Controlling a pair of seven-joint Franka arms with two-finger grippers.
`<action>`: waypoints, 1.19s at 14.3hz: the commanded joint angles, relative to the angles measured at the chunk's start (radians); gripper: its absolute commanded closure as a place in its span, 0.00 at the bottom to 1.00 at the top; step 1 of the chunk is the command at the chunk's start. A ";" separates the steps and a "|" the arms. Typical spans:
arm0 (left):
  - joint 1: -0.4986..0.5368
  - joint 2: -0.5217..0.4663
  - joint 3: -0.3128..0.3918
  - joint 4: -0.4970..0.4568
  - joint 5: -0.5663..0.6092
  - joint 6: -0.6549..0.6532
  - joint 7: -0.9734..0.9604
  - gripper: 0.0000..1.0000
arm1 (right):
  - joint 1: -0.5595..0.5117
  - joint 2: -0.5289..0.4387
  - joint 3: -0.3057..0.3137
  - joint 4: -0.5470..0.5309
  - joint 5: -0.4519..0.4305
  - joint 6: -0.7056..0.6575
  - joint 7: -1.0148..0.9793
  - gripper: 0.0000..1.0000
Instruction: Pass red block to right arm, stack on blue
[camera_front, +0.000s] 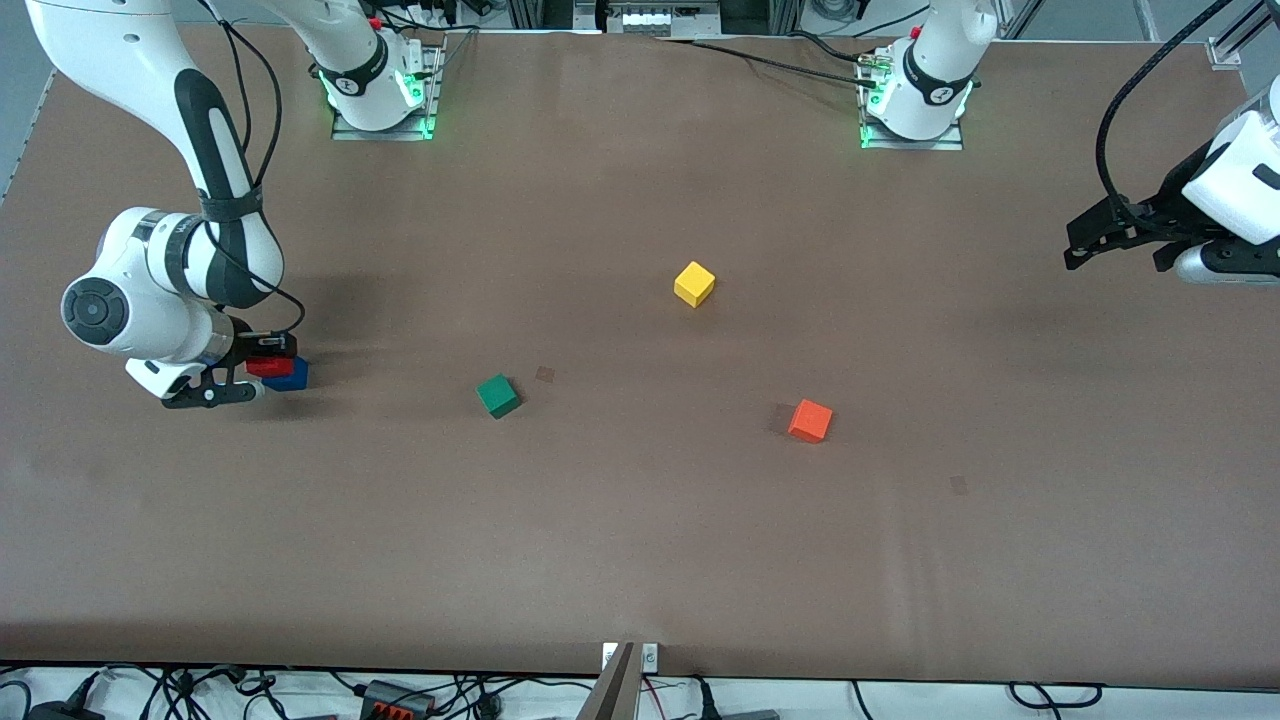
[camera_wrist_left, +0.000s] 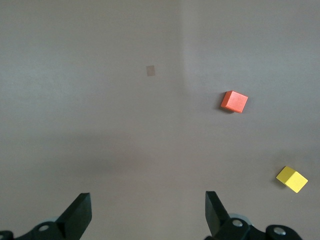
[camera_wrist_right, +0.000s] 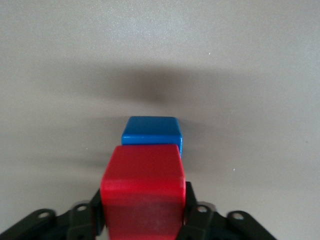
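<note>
**Operator:** What's at the right arm's end of the tabletop (camera_front: 640, 560)?

**Observer:** You'll find the right end effector (camera_front: 258, 368) low over the tabletop there. It is opening around the red block (camera_front: 268, 366). In your right wrist view its fingers (camera_wrist_right: 191, 207) lie against two sides of the block with no gap showing. The red block is directly over the blue block (camera_front: 292, 377), a little off-centre, so part of the blue top shows past it. I cannot tell you whether the two blocks touch. The blue block sits flat on the tabletop.

**Operator:** And the middle?

**Observer:** Moving toward the left arm's end, you come first to a green block (camera_front: 498, 395). Next is a yellow block (camera_front: 694, 284), which lies farther from the front camera. Then comes an orange block (camera_front: 810, 421), which is nearer to that camera than the yellow one. All three are well apart from each other and from the stack.

**Operator:** The left arm?

**Observer:** It waits at its own end, with the left end effector (camera_front: 1115, 245) up over bare tabletop. Its fingers are spread wide and hold nothing. Your left wrist view looks down between them at the orange and yellow blocks.
</note>
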 joint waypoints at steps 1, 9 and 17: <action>-0.010 0.015 0.007 0.034 0.019 -0.017 -0.004 0.00 | 0.000 -0.033 0.004 0.005 -0.001 -0.012 0.021 0.00; -0.009 0.015 0.007 0.031 0.018 -0.025 -0.001 0.00 | 0.006 -0.056 0.005 0.377 -0.001 -0.441 0.080 0.00; -0.009 0.015 0.007 0.032 0.018 -0.025 -0.001 0.00 | 0.033 -0.092 0.012 0.647 -0.007 -0.719 0.258 0.00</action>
